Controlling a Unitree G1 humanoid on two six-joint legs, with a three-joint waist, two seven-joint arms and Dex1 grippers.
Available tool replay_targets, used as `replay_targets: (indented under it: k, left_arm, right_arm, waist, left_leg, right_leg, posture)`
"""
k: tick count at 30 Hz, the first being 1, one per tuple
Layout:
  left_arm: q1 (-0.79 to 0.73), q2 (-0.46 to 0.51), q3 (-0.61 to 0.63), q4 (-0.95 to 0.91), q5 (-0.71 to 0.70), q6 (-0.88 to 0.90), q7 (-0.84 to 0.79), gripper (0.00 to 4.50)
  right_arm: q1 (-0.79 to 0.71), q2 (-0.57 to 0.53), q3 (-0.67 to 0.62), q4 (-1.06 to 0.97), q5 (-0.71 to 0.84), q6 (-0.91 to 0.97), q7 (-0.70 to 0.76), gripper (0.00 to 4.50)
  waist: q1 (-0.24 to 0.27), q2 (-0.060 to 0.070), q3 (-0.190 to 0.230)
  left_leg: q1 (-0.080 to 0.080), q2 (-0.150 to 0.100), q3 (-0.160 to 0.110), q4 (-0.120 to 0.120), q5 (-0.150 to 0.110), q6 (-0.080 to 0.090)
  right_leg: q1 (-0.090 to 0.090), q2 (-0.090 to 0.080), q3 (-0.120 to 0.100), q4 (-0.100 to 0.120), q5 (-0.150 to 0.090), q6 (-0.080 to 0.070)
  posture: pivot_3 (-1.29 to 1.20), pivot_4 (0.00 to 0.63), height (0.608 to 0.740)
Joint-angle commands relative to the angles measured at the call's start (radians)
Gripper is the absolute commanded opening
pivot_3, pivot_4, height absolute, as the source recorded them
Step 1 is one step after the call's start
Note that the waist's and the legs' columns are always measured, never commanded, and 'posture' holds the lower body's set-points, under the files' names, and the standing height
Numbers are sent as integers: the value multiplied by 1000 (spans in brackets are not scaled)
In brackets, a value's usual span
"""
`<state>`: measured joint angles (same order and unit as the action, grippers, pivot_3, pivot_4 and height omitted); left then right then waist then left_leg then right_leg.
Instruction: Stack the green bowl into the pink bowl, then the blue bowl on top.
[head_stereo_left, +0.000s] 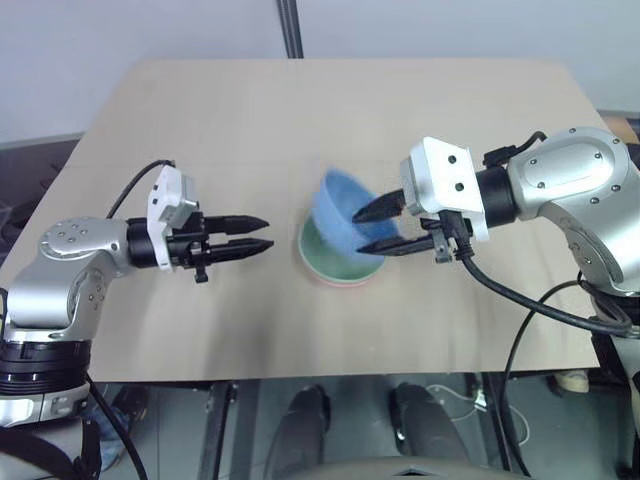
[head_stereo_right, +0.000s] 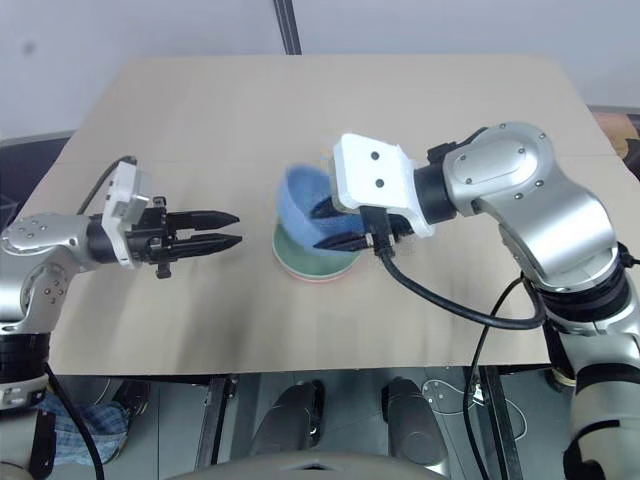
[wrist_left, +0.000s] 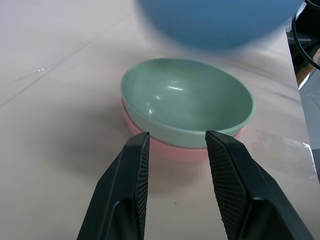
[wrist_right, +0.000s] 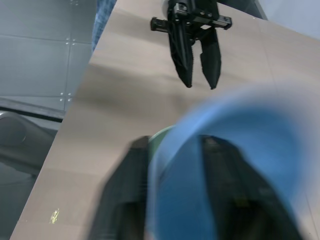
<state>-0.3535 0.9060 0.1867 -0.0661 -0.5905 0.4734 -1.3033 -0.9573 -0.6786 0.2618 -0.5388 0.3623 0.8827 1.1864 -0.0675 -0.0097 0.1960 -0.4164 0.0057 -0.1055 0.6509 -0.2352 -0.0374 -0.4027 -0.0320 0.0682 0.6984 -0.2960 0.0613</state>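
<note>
The green bowl (wrist_left: 185, 100) sits nested inside the pink bowl (wrist_left: 170, 150) at the middle of the table. Just above them the blue bowl (head_stereo_left: 340, 210) hangs tilted and blurred, at the tips of my right gripper (head_stereo_left: 362, 232). That gripper's fingers stand apart, one on each side of the bowl's near rim, and I cannot tell whether they still touch it. My left gripper (head_stereo_left: 262, 232) is open and empty. It points level at the stack from the left, a short gap away.
The light wooden table (head_stereo_left: 300, 110) has bare surface all around the stack. A black cable (head_stereo_left: 520, 300) hangs from my right wrist over the table's front right edge. A dark pole (head_stereo_left: 290, 30) stands behind the far edge.
</note>
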Motion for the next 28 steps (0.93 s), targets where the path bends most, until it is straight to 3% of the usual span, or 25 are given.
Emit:
replay_targets:
  k: [1, 7, 12, 23, 28]
  left_arm:
    - [-20, 8, 10, -4, -1, -17, -3, 1901]
    - [-4, 10, 17, -19, 0, -15, 3, 1901]
    - [25, 21, 36, -31, -7, -8, 5, 1901]
    - [141, 13, 67, -76, -19, 5, 30, 1901]
    - [158, 11, 65, -74, -17, -12, 15, 1901]
  right_arm:
    - [-17, -29, -1, -19, 18, 5, -11, 1968]
    - [40, -108, -50, -6, 42, -15, -3, 1968]
    - [175, -192, -197, 31, 115, -38, 13, 1968]
    - [694, -299, -580, 154, 178, -256, 105, 1968]
    - [784, -314, -627, 184, 182, -339, 134, 1968]
  waist:
    - [1, 0, 0]
    - [1, 0, 0]
    - [5, 0, 0]
    - [24, -1, 0]
    - [23, -1, 0]
  left_leg:
    - [0, 0, 0, 0, 0, 0]
    - [0, 0, 0, 0, 0, 0]
    - [0, 0, 0, 0, 0, 0]
    - [0, 0, 1, 0, 0, 0]
    - [4, 1, 2, 1, 0, 0]
  right_leg:
    - [0, 0, 0, 0, 0, 0]
    - [0, 0, 0, 0, 0, 0]
    - [0, 0, 0, -1, 0, 0]
    - [2, -1, 0, -2, 0, 0]
    - [6, 1, 1, -1, 0, 0]
  posture:
    - [0, 150, 740]
    - [0, 150, 740]
    - [0, 150, 740]
    - [0, 150, 740]
    - [0, 150, 740]
